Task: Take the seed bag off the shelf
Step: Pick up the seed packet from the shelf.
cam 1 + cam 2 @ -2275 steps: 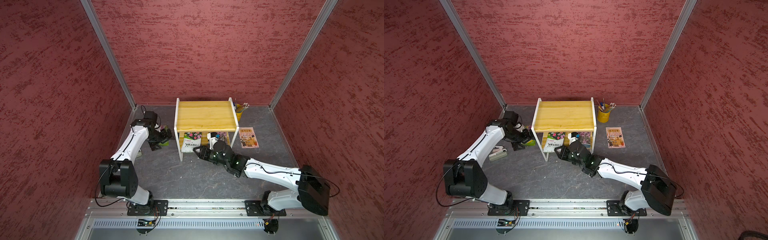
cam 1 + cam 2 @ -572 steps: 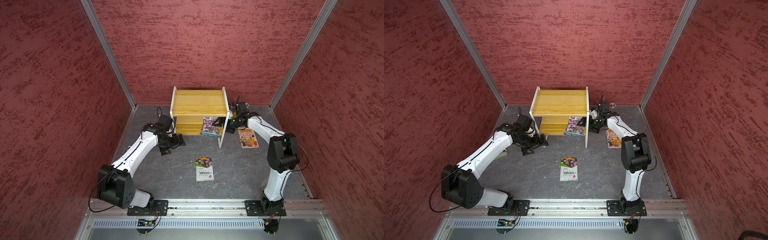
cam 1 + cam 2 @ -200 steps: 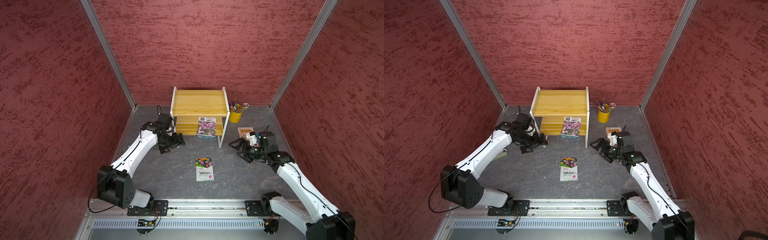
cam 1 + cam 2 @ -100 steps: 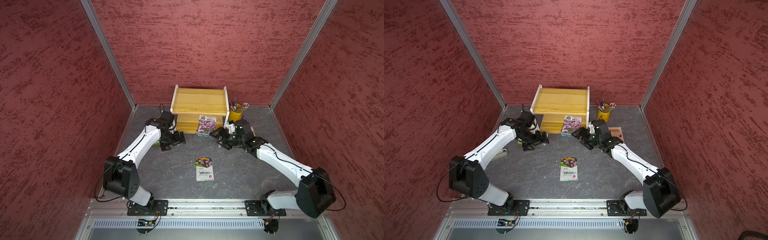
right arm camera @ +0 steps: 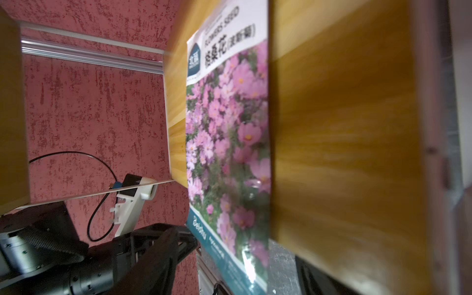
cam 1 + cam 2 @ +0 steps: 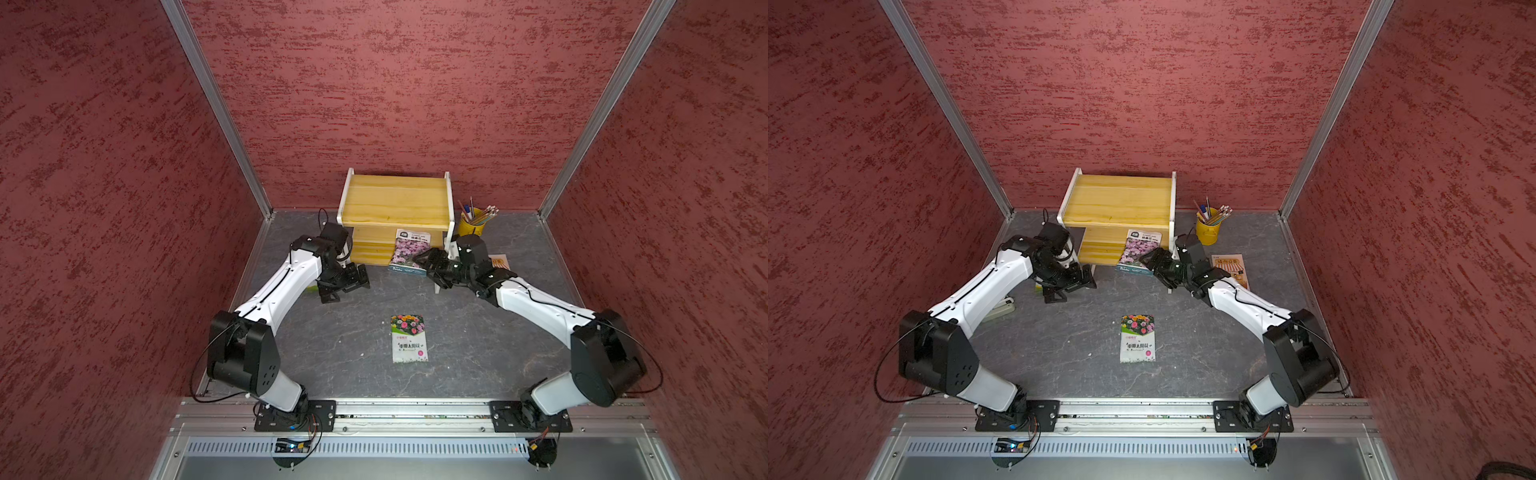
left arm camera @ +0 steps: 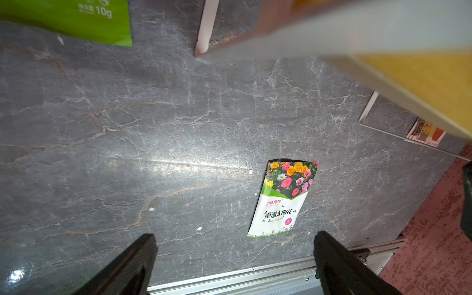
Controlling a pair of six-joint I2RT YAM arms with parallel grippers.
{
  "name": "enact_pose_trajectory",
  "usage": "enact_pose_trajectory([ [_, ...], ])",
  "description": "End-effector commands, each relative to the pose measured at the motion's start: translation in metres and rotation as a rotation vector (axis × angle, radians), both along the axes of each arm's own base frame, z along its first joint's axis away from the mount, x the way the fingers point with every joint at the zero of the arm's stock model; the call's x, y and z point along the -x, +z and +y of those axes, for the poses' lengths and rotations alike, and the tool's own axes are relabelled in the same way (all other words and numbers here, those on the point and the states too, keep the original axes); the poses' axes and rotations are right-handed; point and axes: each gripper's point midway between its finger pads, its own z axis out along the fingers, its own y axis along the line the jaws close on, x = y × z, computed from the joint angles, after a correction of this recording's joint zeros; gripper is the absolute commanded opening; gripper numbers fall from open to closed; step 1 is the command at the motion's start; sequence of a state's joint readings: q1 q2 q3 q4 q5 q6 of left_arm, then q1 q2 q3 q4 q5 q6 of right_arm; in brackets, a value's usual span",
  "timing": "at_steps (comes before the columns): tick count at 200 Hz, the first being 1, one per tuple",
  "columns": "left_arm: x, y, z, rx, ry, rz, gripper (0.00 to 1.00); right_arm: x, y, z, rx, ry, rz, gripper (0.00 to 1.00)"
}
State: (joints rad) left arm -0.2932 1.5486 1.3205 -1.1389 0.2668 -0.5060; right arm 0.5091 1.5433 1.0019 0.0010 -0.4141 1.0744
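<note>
The pink-flowered seed bag (image 6: 409, 251) lies on the lower board of the yellow wooden, white-framed shelf (image 6: 395, 199), overhanging its front edge. Within the last second the right gripper (image 6: 428, 270) has swung in from open floor and is narrowing astride that edge; a firm grip cannot be confirmed. The shelf's white front leg (image 6: 447, 239) crowds it; the left gripper (image 6: 345, 286) hangs wide open, empty.

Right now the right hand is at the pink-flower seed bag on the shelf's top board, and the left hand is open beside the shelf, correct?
Wrong board. The pink-flower seed bag lies on the lower board of the shelf, jutting past its front edge, as both top views show. The rest stands: the right hand is at that bag, and the left hand is open beside the shelf.
</note>
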Motion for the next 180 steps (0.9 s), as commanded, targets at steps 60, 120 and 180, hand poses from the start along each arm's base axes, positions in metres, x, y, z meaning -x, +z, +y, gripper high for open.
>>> enact_pose_trajectory([
  [60, -0.008, 0.009, -0.01, 0.029, -0.031, -0.031, 1.0, -0.017, 0.044, 0.034, -0.118, 0.063, -0.163, 0.36],
  [120, -0.009, 0.009, -0.011, 0.032, -0.031, -0.032, 1.0, -0.008, 0.054, 0.039, -0.165, 0.11, -0.177, 0.28],
  [180, -0.011, 0.01, -0.011, 0.032, -0.03, -0.038, 1.0, -0.005, 0.056, 0.047, -0.222, 0.147, -0.174, 0.0],
])
